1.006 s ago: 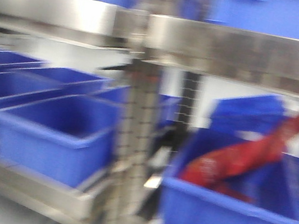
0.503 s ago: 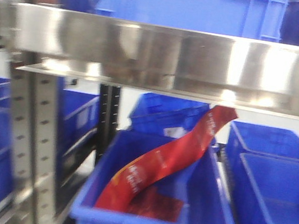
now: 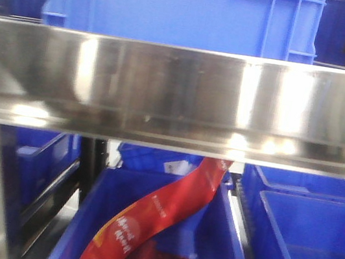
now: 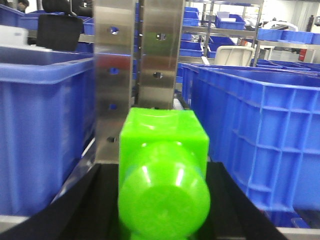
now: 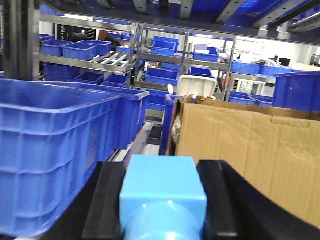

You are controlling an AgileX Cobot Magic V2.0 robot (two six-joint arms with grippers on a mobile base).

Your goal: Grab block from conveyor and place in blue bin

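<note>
The left pincer [image 4: 163, 210] pinches a green block [image 4: 162, 150], and the right pincer [image 5: 163, 210] is pressed onto a light-blue block [image 5: 162, 187]. The grabbing looks done for both, and the conveyor is out of sight. Placing is left: a blue bin [image 4: 260, 130] stands just right of the left pincer, and the same blue bin [image 5: 55, 150] stands left of the right pincer. Neither block seems to be above an opening yet.

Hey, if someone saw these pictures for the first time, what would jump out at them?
The neon green block filling the left wrist view, clamped in the left tool, grabs the eye first, and a light blue block sits the same way in the right tool. In the front view, a red packet slants up out of a blue bin under a shiny steel shelf rail.
</note>
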